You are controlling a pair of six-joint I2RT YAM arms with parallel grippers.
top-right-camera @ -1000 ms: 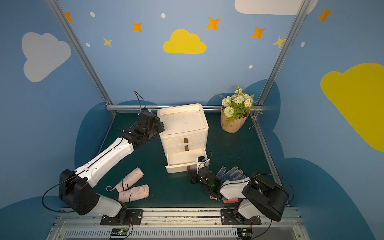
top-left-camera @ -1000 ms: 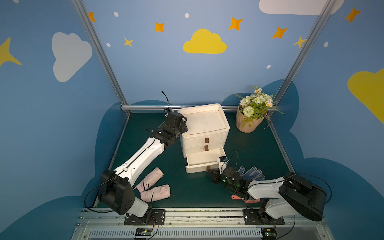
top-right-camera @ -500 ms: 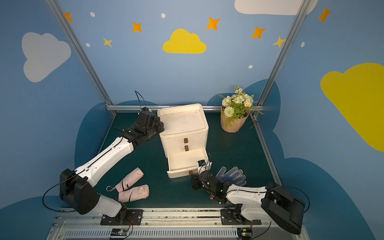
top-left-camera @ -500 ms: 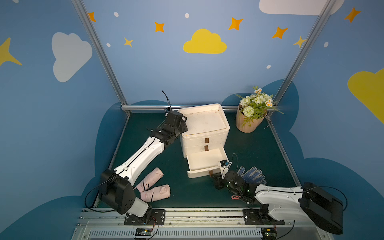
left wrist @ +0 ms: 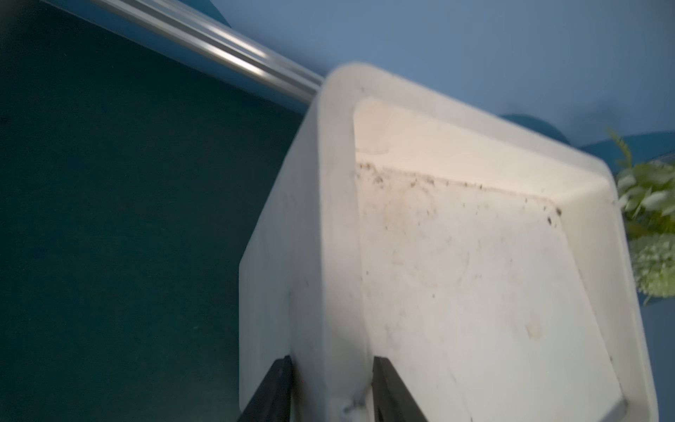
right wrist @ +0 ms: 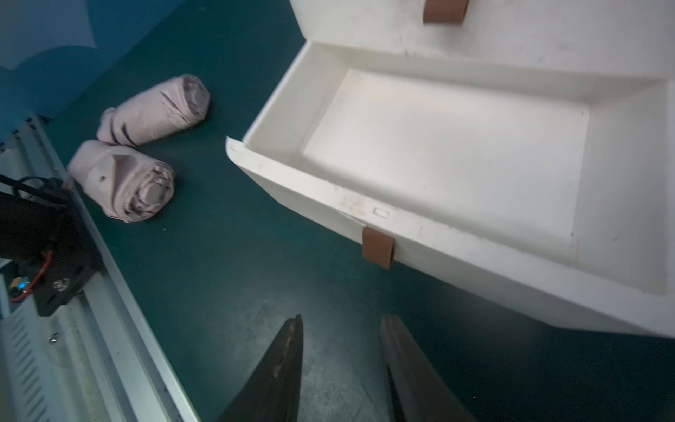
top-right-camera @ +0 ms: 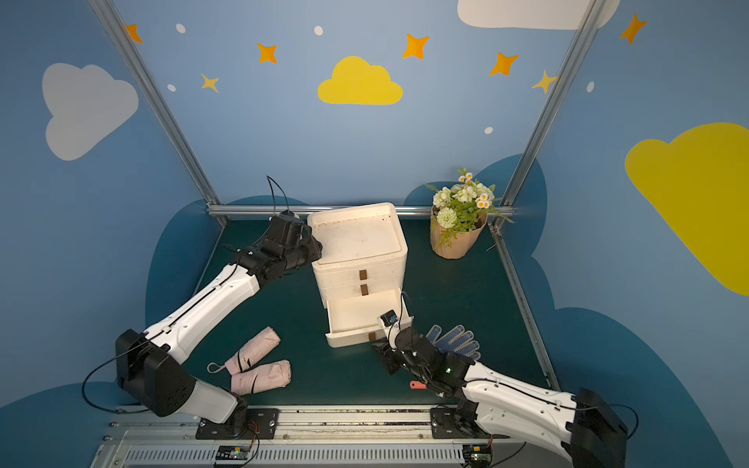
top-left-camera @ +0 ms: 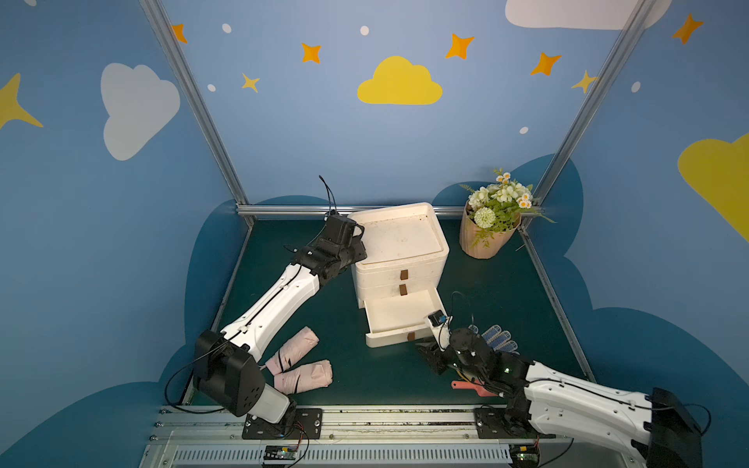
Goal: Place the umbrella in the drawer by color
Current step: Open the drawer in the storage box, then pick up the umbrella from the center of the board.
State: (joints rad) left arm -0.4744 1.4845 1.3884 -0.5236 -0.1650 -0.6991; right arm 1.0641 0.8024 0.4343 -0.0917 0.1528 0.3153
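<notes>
Once shut, right claw (right wrist: 341, 323) seemingly free

Bottom drawer (top-right-camera: 348, 339) open, pink umbrellas (top-right-camera: 263, 377) nearby

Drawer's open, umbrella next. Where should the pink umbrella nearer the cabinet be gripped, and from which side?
Probably across the rolled middle of the nearer umbrella, from above: it lies flat on the mat, a fat roll, its far end clear of the second umbrella.
</notes>
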